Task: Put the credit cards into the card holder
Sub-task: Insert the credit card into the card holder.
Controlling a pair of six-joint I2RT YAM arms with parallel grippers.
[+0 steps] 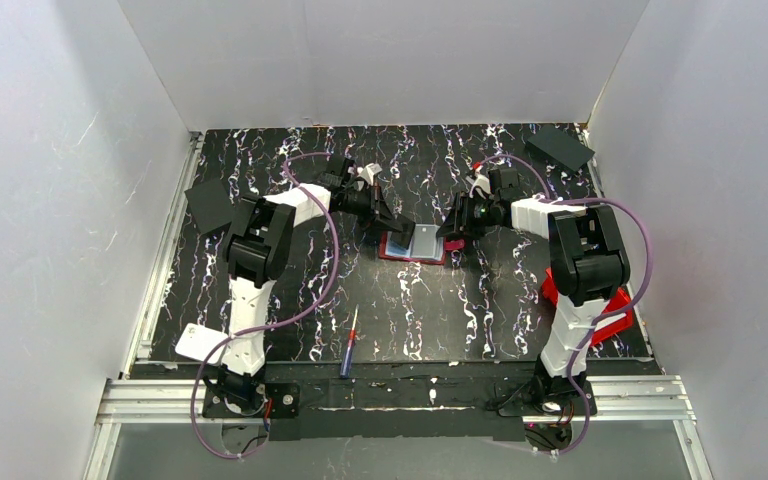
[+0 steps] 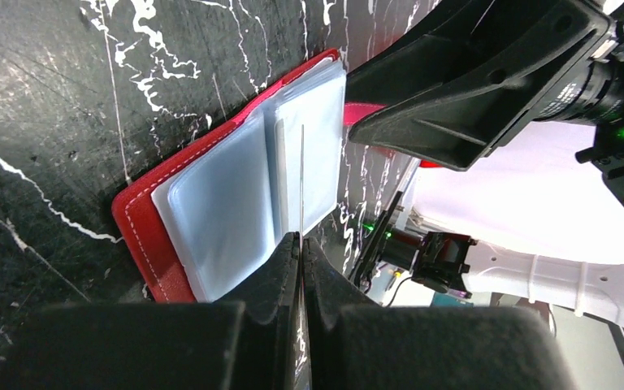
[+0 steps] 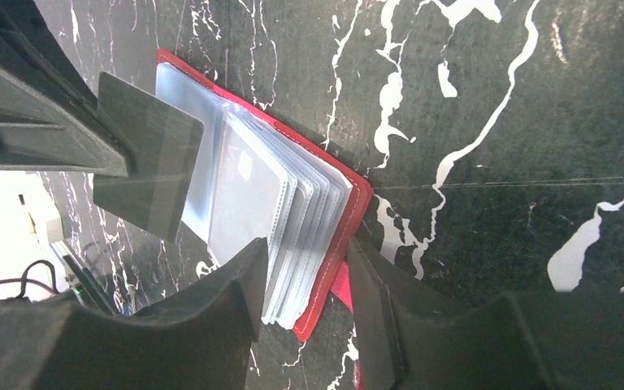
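The card holder [image 1: 412, 245] lies open on the black marbled table, a red cover [image 2: 150, 236] with clear grey-blue pockets. My left gripper [image 2: 301, 237] is shut on a credit card [image 2: 301, 179], seen edge-on here and standing upright over the pockets. From the right wrist that credit card [image 3: 150, 158] is a dark, glossy rectangle hanging above the holder's left page. My right gripper [image 3: 307, 244] straddles the right half of the card holder [image 3: 359, 199], one finger against the fanned pocket stack and the other against the red cover. Both grippers [image 1: 385, 222] [image 1: 452, 238] meet at the holder.
A red bin [image 1: 610, 310] sits behind my right arm's base. Black flat squares lie at the left edge [image 1: 207, 205] and back right corner [image 1: 565, 147]. A white flat rectangle [image 1: 198, 342] and a blue-and-red pen [image 1: 348, 345] lie near the front. White walls enclose the table.
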